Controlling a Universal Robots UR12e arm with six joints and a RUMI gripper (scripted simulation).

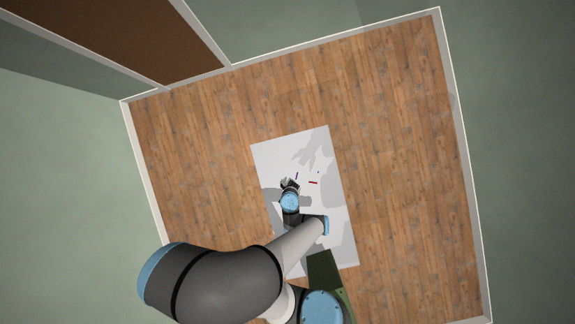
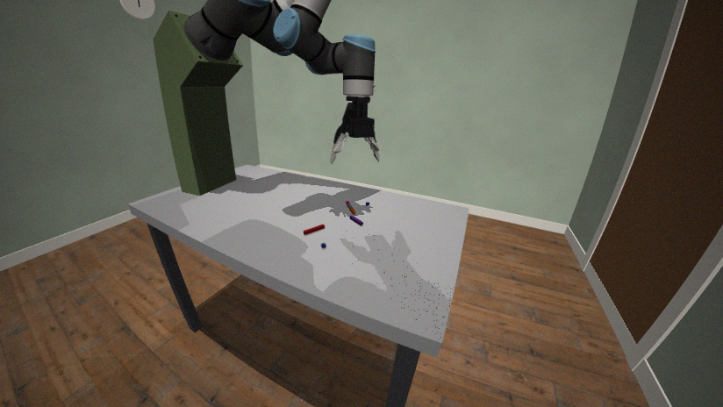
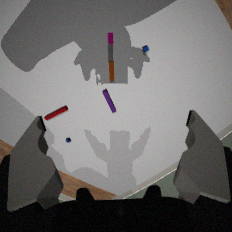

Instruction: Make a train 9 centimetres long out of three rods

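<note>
Green walls and a plank floor surround the pale table [image 1: 265, 160] [image 2: 404, 237] [image 3: 165, 100], and on its top lies the little train the job calls for: a magenta rod [image 2: 347, 203] [image 3: 110, 38], a grey rod [image 2: 350, 206] [image 3: 111, 52] and an orange rod [image 2: 352, 210] [image 3: 111, 71], flat and in one straight line, the grey in the middle and the ends seeming to meet. By their colours they add up to nine. Shadow from the arm falls over them, so the grey one looks dull. Just off the orange end, apart from it, a purple rod [image 1: 296, 175] [image 2: 355, 220] [image 3: 109, 101] lies slightly askew to the line, the closest neighbour. One blue rod [image 2: 368, 203] [image 3: 145, 48] sits off to the side of the train; another small blue rod [image 1: 317, 172] [image 2: 324, 246] [image 3: 68, 140] lies farther away, near a red rod [image 1: 312, 182] [image 2: 314, 229] [image 3: 56, 112]. Up above the table hangs the claw [image 1: 290, 183] [image 2: 354, 160] [image 3: 115, 114], its fingers spread wide with nothing between them. From overhead, the arm and claw block any sight of the train.
</note>
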